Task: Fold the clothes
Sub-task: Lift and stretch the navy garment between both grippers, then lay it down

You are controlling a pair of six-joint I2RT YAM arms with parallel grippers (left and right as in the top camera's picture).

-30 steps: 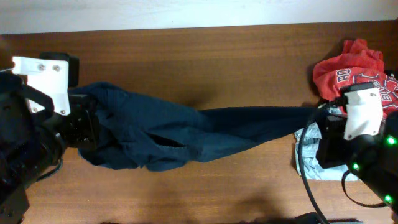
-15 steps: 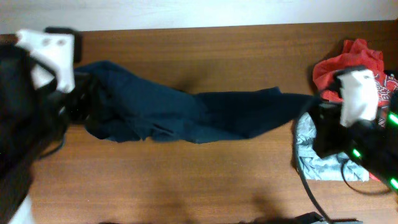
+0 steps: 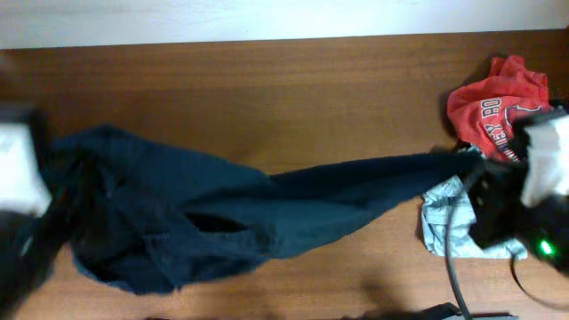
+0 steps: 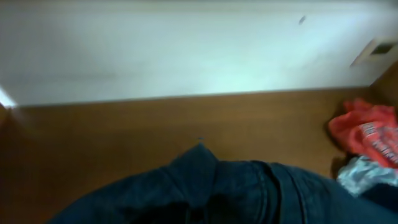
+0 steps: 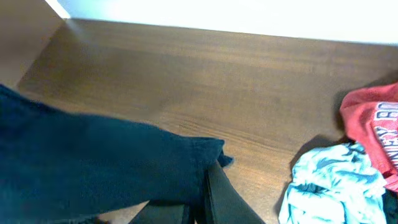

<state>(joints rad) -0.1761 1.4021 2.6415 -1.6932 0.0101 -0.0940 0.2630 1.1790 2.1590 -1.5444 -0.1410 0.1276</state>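
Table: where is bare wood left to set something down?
Bare table runs along the back, between wall and navy clothes, and at front centre, between their bunched left part and the pale blue cloth. The right end is crowded: that cloth and a red garment.

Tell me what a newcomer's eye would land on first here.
The navy garment dominates: it spans the wooden table from left to right, bunched wide at the left and narrowing to a taut strip toward the right. Next comes the red shirt with white lettering, crumpled at the far right edge. A pale blue-grey cloth lies beside it, nearer the front.
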